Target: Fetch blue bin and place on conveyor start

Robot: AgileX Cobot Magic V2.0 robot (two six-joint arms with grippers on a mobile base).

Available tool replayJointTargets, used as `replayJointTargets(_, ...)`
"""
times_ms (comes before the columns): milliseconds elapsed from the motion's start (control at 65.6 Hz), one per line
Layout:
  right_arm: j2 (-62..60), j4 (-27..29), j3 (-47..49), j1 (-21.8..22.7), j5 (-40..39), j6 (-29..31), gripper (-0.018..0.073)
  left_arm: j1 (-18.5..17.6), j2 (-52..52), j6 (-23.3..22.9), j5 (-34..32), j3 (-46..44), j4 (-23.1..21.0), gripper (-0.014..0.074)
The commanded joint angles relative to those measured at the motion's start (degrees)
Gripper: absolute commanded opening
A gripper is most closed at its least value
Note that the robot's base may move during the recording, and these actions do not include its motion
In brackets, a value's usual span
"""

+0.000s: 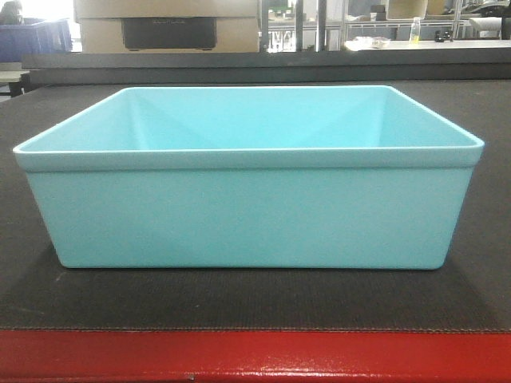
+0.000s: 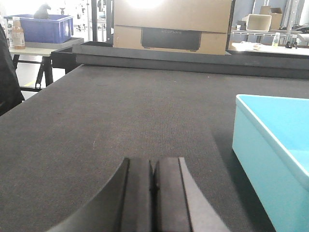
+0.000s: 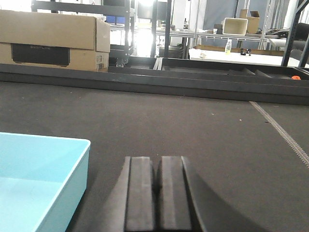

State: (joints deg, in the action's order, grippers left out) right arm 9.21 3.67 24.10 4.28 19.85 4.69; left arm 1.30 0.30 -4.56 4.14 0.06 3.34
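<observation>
The pale turquoise blue bin stands upright and empty on the dark belt of the conveyor start, just behind its glossy red front edge. The bin's left wall shows at the right of the left wrist view, its right corner at the left of the right wrist view. My left gripper is shut and empty, low over the belt to the left of the bin. My right gripper is shut and empty, low over the belt to the right of the bin. Neither touches the bin.
A raised dark rail bounds the belt's far side. A cardboard box stands behind it. A dark blue crate sits on a table at far left. A belt seam runs at the right. Shelves and tables stand in the background.
</observation>
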Motion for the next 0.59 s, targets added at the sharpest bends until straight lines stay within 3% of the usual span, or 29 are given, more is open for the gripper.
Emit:
replayJointTargets(0,-0.3,-0.6,-0.1,0.0,-1.0,0.3,-0.0162,0.1,-0.3,0.1,-1.1,-0.1,-0.3,-0.0111)
replayJointTargets(259,-0.2,-0.6,-0.2,0.0,-1.9,0.3,-0.0162,0.1,-0.3,0.1,-1.1,-0.1,-0.3,-0.0111)
replayJointTargets(412,-0.2,1.1,-1.0,2.1,-2.6,0.3,-0.0162,0.1,-0.3,0.1,-1.1,-0.1,-0.3,-0.0111)
replayJointTargets(579,-2.1,3.0,-9.5,4.2,-11.2,0.3,-0.0162,0.1,-0.3,0.1,-1.1,-0.1,-0.3,-0.0111)
